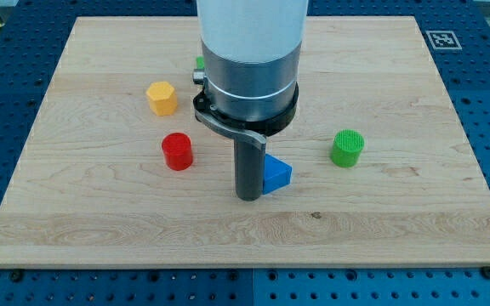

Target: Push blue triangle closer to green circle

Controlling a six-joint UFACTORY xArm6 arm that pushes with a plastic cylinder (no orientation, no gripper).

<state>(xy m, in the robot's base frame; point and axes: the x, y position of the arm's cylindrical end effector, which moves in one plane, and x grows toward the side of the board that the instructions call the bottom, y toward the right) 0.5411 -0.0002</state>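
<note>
Rod-shaped end effector, no jaws to part or close: my tip touches the blue triangle on the view's left, placed to shove it rightward toward the green circle.

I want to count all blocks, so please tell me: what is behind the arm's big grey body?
A small green piece shows at the body's left edge, toward the view's top. Its shape is mostly covered, so I cannot name it. Anything else behind the body is hidden. My tip touches the blue triangle's left side.
</note>
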